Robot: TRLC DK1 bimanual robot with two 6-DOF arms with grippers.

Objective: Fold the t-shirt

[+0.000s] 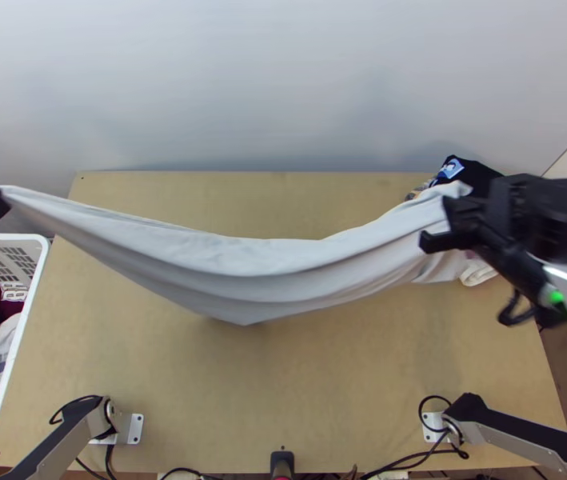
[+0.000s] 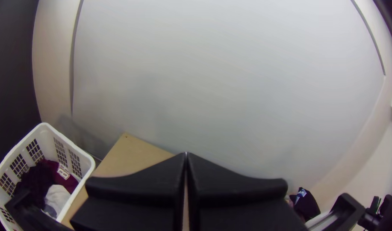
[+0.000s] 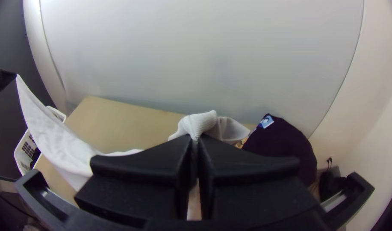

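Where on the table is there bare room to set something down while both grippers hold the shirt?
The widest bare patch is the near side of the table, between the shirt and the arm bases. A narrower strip lies between the shirt and the back wall. The far right corner is crowded: dark garment, shirt end and right gripper.

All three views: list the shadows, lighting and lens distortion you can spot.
Top view: soft shadow on the table below the white shirt, green light glowing; left wrist view: wall edges bowed; right wrist view: wall edges bowed too, corners dark.
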